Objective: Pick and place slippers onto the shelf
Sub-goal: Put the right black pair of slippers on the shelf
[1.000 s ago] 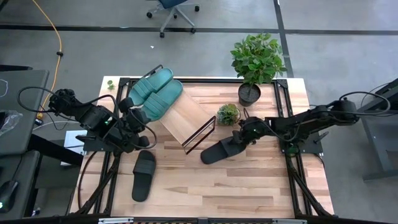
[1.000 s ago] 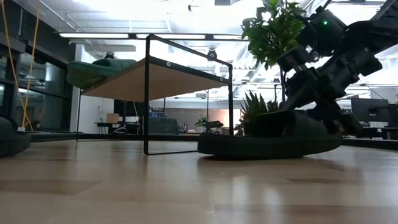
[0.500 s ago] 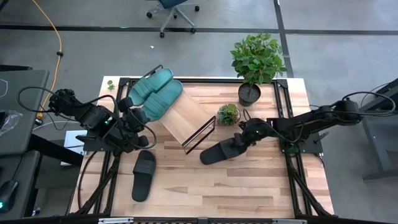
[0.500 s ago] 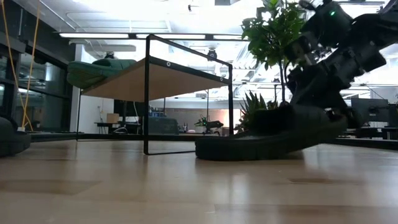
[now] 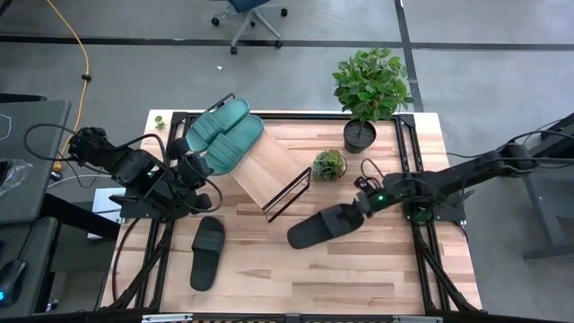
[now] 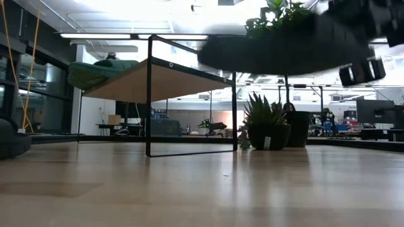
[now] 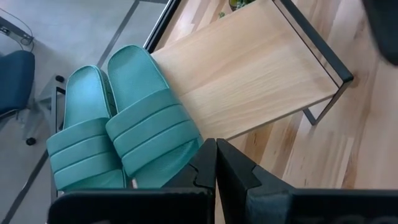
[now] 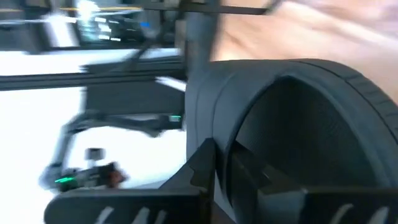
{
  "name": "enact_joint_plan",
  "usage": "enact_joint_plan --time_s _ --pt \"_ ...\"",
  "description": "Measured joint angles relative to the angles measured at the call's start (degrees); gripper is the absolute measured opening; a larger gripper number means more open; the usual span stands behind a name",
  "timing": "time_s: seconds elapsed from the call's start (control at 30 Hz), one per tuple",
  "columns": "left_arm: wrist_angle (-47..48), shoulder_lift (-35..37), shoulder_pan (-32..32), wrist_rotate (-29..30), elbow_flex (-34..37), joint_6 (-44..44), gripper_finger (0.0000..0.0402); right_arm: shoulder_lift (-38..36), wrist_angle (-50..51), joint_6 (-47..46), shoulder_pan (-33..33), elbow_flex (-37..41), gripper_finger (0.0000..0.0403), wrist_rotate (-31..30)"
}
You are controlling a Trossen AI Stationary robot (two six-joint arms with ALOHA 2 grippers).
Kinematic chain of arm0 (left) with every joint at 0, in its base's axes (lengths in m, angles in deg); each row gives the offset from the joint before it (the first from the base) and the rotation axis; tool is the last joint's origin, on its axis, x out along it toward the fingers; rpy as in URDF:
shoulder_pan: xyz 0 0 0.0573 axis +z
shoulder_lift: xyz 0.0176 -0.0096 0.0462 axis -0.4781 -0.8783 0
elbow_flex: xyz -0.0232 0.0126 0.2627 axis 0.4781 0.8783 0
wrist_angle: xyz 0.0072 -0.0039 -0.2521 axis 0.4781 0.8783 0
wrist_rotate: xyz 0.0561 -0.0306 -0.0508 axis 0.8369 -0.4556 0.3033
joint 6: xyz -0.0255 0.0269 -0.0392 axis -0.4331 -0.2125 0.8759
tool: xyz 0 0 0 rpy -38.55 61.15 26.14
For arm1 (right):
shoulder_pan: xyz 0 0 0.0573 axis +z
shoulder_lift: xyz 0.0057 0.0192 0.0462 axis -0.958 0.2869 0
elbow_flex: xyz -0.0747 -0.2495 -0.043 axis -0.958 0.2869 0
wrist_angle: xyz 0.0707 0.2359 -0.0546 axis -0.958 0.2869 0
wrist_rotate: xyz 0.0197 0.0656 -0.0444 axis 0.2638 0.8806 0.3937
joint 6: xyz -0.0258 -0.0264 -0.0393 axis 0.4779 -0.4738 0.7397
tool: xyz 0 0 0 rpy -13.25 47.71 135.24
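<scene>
Slipper count: four. Two teal slippers [image 5: 222,135] lie side by side on the far left end of the shelf [image 5: 269,170], touching each other; their long axes run diagonally, from near left to far right. Two black slippers are off the shelf.

Black slipper on the tabletop [image 5: 207,252]: lies flat near the front left, long axis running roughly front to back.

Lifted black slipper [image 5: 325,225]: held clear of the tabletop [image 5: 359,269], right of the shelf's near end. In the low view its sole [image 6: 278,53] hangs well above the surface. Its long axis runs roughly left to right, slightly diagonal, with the free end toward the shelf side.

Right hand [image 5: 362,205]: fingers nearly closed, clamped on the lifted black slipper at the end nearest the arm. The right wrist view shows the fingers [image 8: 211,171] against the slipper's strap.

Left hand [image 5: 199,168]: fully closed, holding nothing, positioned at the tabletop's left edge just beside the teal slippers.

Other items: two potted plants, one large [image 5: 370,85] and one small [image 5: 329,164], at the far side.
</scene>
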Motion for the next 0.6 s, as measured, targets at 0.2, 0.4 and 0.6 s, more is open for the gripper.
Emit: enact_joint_plan --time_s 0.2,0.4,0.6 --pt "-0.01 0.69 0.0 0.38 0.0 -0.03 0.0 -1.76 0.73 1.53 1.03 -5.3 0.0018 -0.75" --pt "-0.02 1.12 0.02 1.51 -0.02 -0.02 0.0 0.55 4.02 7.1 -1.73 -12.59 0.0018 -3.47" --pt "-0.02 1.15 0.01 1.57 -0.02 -0.77 0.0001 6.3 13.57 16.32 -6.99 -23.44 0.0008 0.31"
